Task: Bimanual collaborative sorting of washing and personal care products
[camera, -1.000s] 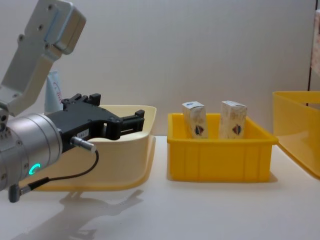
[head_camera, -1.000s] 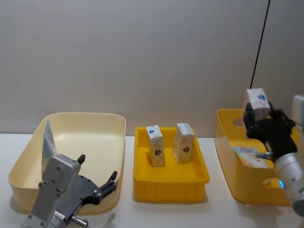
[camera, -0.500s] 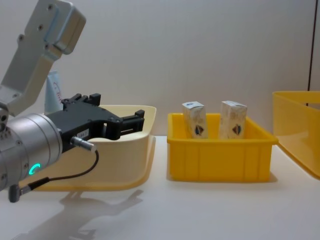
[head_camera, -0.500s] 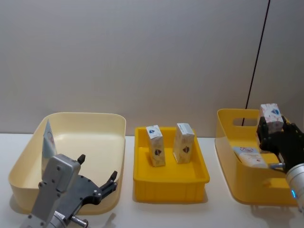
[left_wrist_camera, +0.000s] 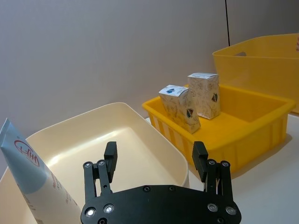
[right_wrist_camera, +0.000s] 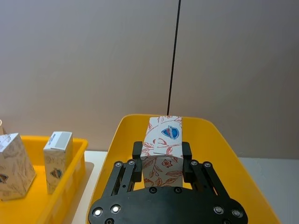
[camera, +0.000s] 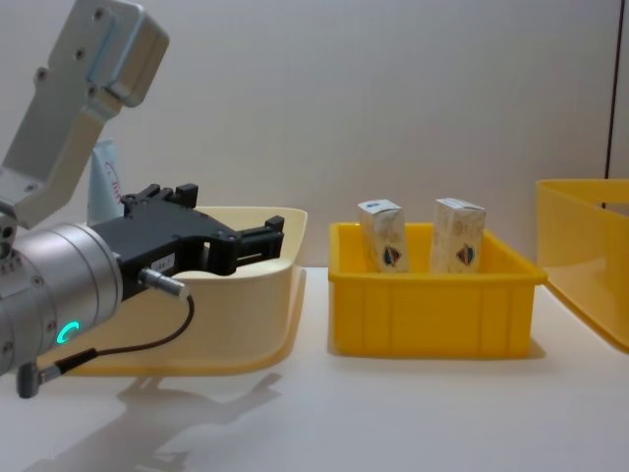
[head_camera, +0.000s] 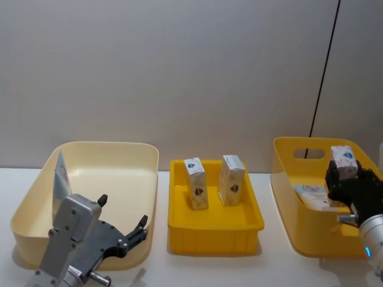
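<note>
A pale desk (head_camera: 269, 263) carries three bins in a row in front of a plain grey wall. Largest is the cream bin (head_camera: 114, 156) on the robot's left. A pale-blue squeeze tube (head_camera: 60, 179) with red print stands tilted against its left wall; in the chest view only the tube's upper part shows, the rest hidden behind the left arm.

On the right stands the tall yellow bin (head_camera: 287, 179) with a handle slot; its right side is cut off at the edge of the head view. Inside it lie white cartons (head_camera: 311, 194), partly hidden by the bin wall and the right gripper, so their number is hard to make out.

In the middle sits the low yellow tray (head_camera: 215, 230), holding two small white cartons upright: the left carton (head_camera: 196, 182) leans a little, the right carton (head_camera: 231, 179) stands just beside it, apart.

The left gripper (left_wrist_camera: 156, 161) hovers at the near rim of the cream bin, its fingers spread wide with nothing between them.

The right gripper (right_wrist_camera: 161, 156) hangs over the tall yellow bin, its fingers closed on both sides of a held carton (right_wrist_camera: 163, 147), white with red flower print and a blue-red logo, standing upright. Its lower end is hidden behind the gripper body.
</note>
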You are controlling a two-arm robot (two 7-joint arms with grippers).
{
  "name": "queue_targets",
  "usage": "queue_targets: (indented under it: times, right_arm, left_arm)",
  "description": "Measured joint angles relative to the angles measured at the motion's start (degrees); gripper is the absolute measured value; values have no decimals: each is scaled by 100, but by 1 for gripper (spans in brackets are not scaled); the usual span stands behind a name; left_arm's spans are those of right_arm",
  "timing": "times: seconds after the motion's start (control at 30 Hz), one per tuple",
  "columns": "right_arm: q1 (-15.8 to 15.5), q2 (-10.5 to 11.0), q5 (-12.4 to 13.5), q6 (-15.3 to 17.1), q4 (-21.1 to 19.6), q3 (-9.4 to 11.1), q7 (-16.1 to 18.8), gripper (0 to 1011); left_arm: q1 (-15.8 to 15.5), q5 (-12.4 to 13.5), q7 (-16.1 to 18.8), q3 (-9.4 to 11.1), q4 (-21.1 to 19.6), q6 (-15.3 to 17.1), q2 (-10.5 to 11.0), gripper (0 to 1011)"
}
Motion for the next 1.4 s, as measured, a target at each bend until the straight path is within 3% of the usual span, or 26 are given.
queue_targets:
  times: [0.4, 1.0, 1.4]
  right_arm:
    - [3, -103, 0, 45, 246, 24, 7, 471]
    - [16, -158, -9, 64, 370, 37, 43, 979]
    - [5, -178, -7, -319, 304, 75, 159, 1001]
  left_arm:
    - [0, 0, 0, 0, 0, 0, 0, 1003]
    - [0, 0, 0, 0, 0, 0, 0, 1003]
    - [0, 0, 0, 0, 0, 0, 0, 1003]
